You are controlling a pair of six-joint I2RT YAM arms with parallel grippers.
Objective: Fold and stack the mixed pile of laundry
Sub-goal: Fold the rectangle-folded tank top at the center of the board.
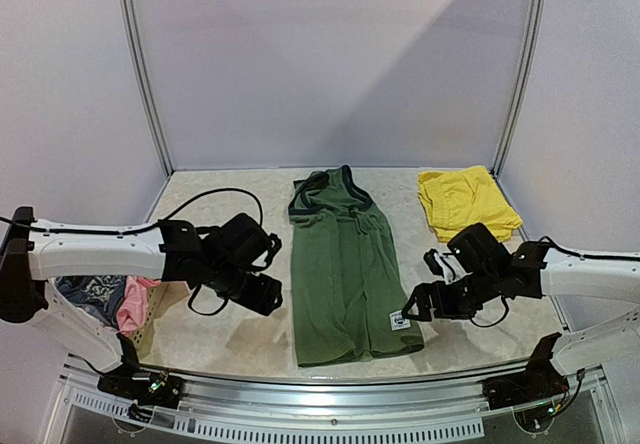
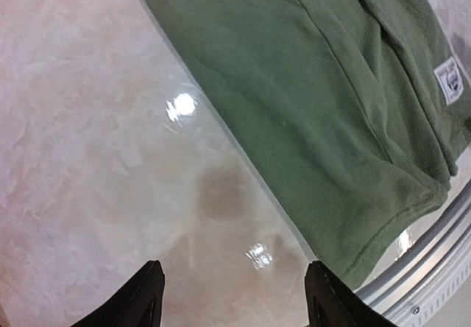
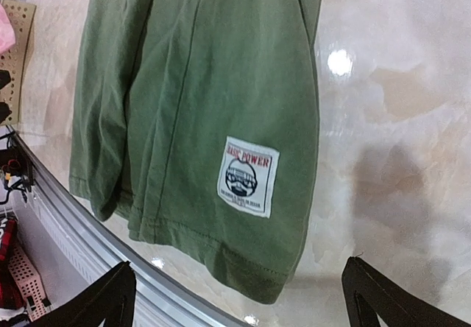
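Two garments lie out on the pale marbled table [image 1: 240, 339], with the rest of the pile in a basket at the left edge.

The olive-green sleeveless top [image 1: 345, 274] is the biggest item. It lies flat at table centre, neck toward the far wall and hem toward the near rail. It sits between the two arms and neither touches it.

The yellow drawstring shorts [image 1: 465, 202] are folded into a rough square at the far right, well apart from the top.

The pale mesh laundry basket [image 1: 147, 322] is at the near left, partly under the left arm. A pink piece [image 1: 135, 302] hangs over its rim, and a blue-grey patterned piece [image 1: 90, 292] lies just beside it inside.

The left gripper [image 2: 234, 297] hovers over bare table just left of the top's lower edge. Its fingers [image 2: 143, 297] are spread apart with nothing between them.

The right gripper [image 3: 239, 297] is near the hem's right corner, above the table. Its fingers [image 3: 383, 290] are spread wide and hold nothing.

The small white hem patch [image 3: 248, 176] sits on the top's near right corner. It has a printed logo, and the text above it reads "BASIC POWER".
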